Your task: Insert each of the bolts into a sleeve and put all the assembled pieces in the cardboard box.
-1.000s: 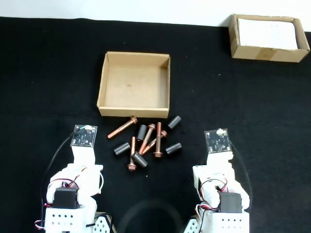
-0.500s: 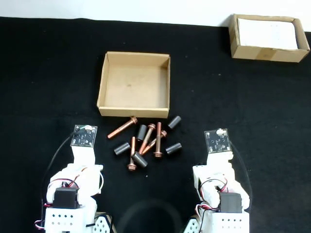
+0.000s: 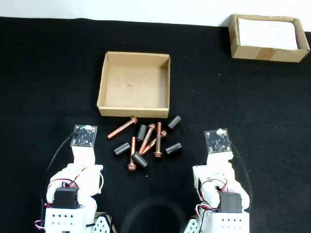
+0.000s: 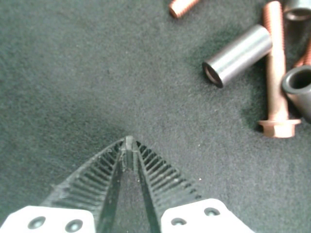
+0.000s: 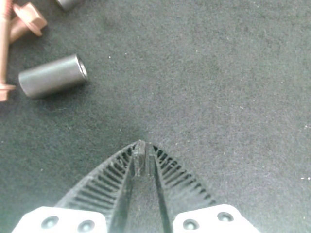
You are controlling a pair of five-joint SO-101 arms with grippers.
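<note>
Left arm (image 3: 77, 170) sits folded back at near left. The left gripper (image 4: 129, 144) hangs over the black cloth (image 3: 48, 73), fingers pressed together, nothing held. Right of it, between the arms, lies a loose pile of copper bolts (image 3: 147, 138) and dark sleeves (image 3: 121, 149), none assembled, just near of the open cardboard box (image 3: 133, 112). Right arm (image 3: 221, 179) is folded the same way at near right, right gripper (image 5: 141, 145) tips together, empty. Second box (image 3: 265, 52) sits at far right.
</note>
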